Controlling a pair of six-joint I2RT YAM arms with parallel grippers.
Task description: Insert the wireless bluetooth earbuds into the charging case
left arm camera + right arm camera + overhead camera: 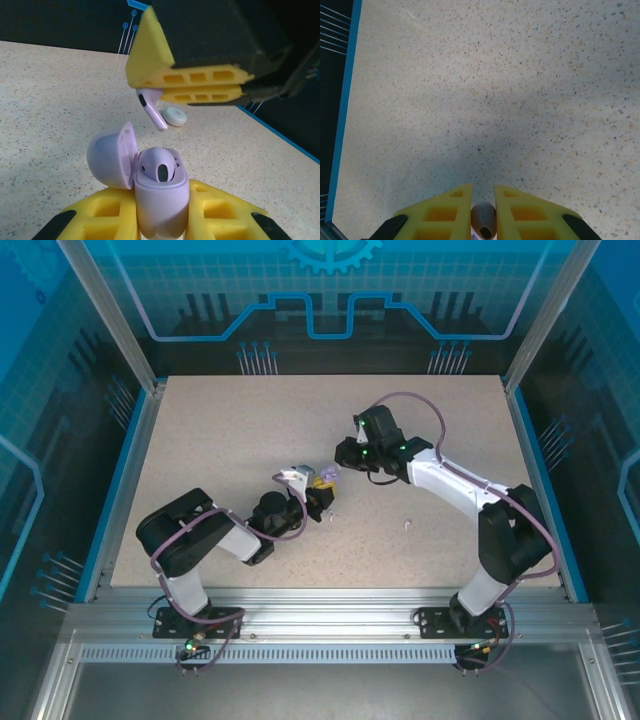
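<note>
A speckled beige stone-look tabletop (250,430) is lying flat, catching a soft grey shadow. A thin blue strip (118,480) is running along the tabletop's left and right edges, and a silver aluminium rail (330,625) is spanning its near edge. Behind the tabletop, a dark panel printed with bright blue circuit lines (330,300) is standing upright.

Left arm (180,530), right arm (450,480): black joints, white links. Purple cables (400,397) loop along both. Green lights (358,421) on right arm. Fingers (107,215) yellow, ribbed, hollow-celled, black-backed.

purple case (160,205) btm cut off | bud (483,218) part hidden | white speck (408,525) unclear
</note>
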